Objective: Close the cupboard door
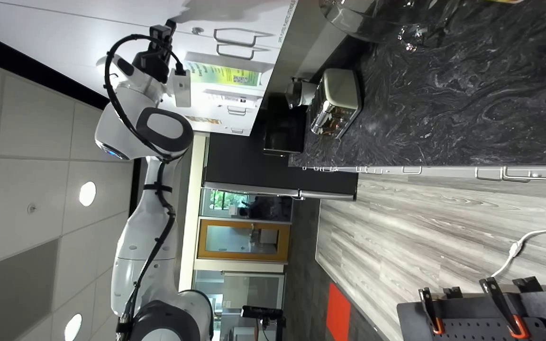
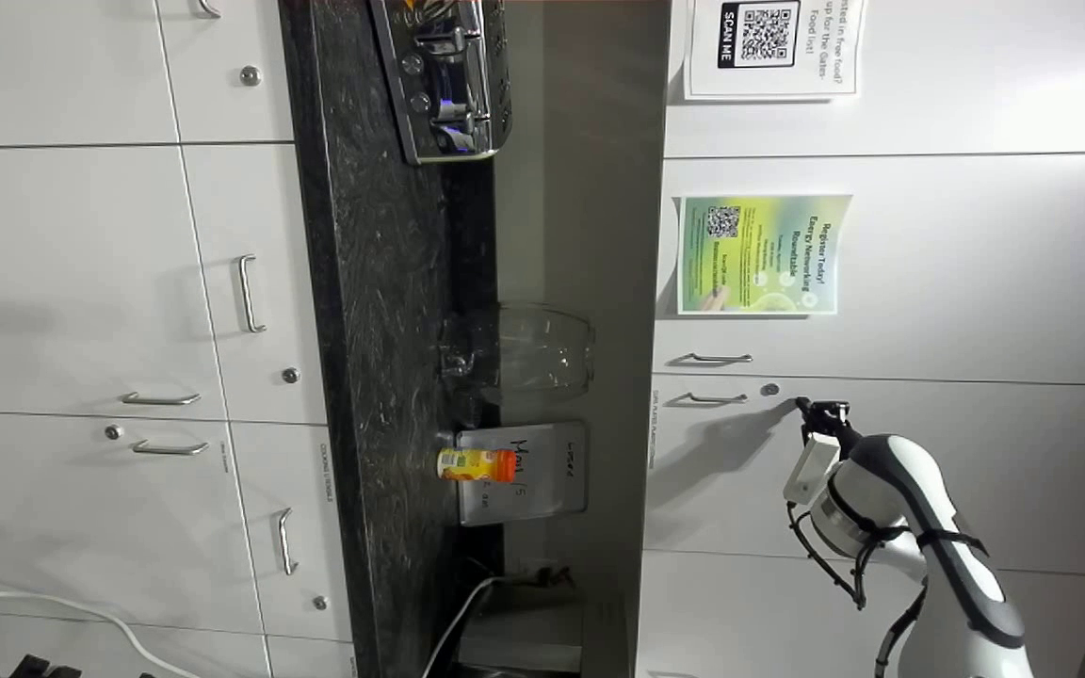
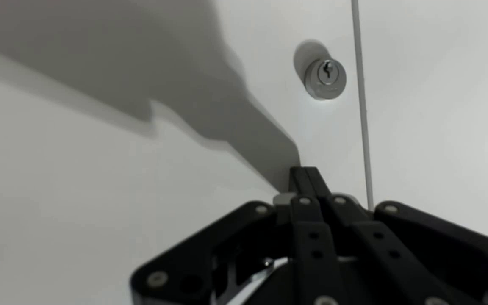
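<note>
The large, glossy white flat cupboard door (image 2: 740, 499) hangs above a long black marbled table (image 2: 387, 301), next to a similar white flat door (image 2: 976, 273). The two look flush, with a thin grey seam (image 3: 363, 110) running between them. A slim silver bar handle (image 2: 712, 398) sits on the cupboard door near that seam, with a round silver keyed lock (image 3: 326, 80) just beyond the handle's end.

The black two-fingered end effector (image 3: 306, 171), carried by a white and dark grey robot arm (image 1: 145, 237), is at the cupboard door near the lock, a little in from the seam. Its slim fingers (image 3: 298, 180) are together, lying side by side. In the wrist view the dark shadow (image 3: 210, 89) across the panel narrows and runs right up to the tips, which appear to touch the surface; how firmly they press cannot be told.

A green and yellow printed paper poster (image 2: 764, 254) is fixed to the neighbouring door. On the table stand a shiny metal toaster (image 1: 341, 94), a clear rounded glass vessel (image 2: 547, 348) apart from it, and a small yellow bottle with an orange cap (image 2: 472, 464); the bottle stands before a pale rectangular board (image 2: 552, 490) bearing handwriting.
</note>
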Robot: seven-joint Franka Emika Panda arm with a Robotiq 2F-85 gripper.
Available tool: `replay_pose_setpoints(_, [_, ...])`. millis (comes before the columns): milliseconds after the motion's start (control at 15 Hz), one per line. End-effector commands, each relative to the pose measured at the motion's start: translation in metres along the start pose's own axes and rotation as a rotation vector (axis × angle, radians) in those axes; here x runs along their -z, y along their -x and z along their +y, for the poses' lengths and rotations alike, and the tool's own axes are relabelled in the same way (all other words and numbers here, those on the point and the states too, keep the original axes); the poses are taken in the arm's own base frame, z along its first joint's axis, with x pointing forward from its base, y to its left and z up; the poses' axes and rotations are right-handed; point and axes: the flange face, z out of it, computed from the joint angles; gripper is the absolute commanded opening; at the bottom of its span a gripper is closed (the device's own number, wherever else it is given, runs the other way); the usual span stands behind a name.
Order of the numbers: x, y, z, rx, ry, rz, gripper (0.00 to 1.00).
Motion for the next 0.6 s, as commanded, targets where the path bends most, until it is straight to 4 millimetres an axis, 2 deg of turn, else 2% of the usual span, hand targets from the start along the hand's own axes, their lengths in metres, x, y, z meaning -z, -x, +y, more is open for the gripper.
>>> replay_pose_setpoints(0, [0.02, -0.014, 0.02, -0.01, 0.038, -0.017, 0.0])
replay_pose_setpoints(133, [0.036, -0.023, 0.033, 0.008, 0.062, -0.017, 0.0])
replay_pose_setpoints(333, [0.071, -0.039, 0.049, 0.036, 0.081, -0.045, 0.0])
replay_pose_setpoints(533, [0.117, -0.047, 0.042, 0.081, 0.04, -0.15, 0.0])
